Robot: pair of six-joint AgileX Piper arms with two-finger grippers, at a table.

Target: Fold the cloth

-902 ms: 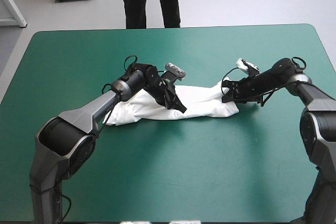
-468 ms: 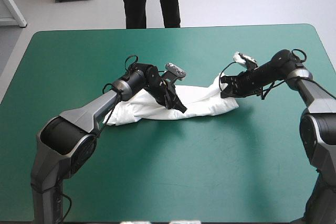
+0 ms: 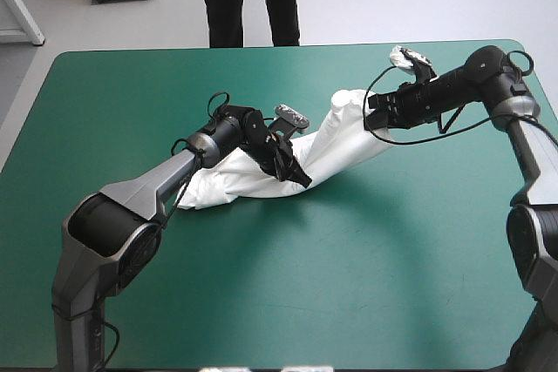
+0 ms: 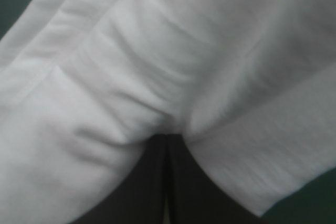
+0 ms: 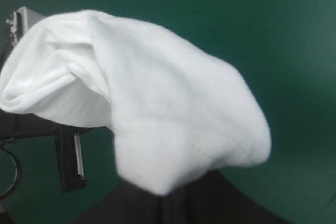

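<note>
- High view: the T-shirt (image 3: 253, 182) lies mid-table on the teal-green cover (image 3: 349, 285), with its right end raised off the cover.
- The right gripper (image 3: 375, 112) is clamped on that raised end; in the right wrist view the cloth hides its fingertips.
- The left gripper (image 3: 299, 179) pinches the T-shirt's middle, low by the cover. In the left wrist view its black fingers (image 4: 149, 182) meet under white folds.

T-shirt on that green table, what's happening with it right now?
Two robot arms are folding the white T-shirt. The right claw is shut on its right end and holds that end raised off the teal-green table, so the cloth slopes up from the middle. The left claw is shut on the cloth near its middle, low at the table. The left part lies on the table; no fold is laid over yet.
</note>
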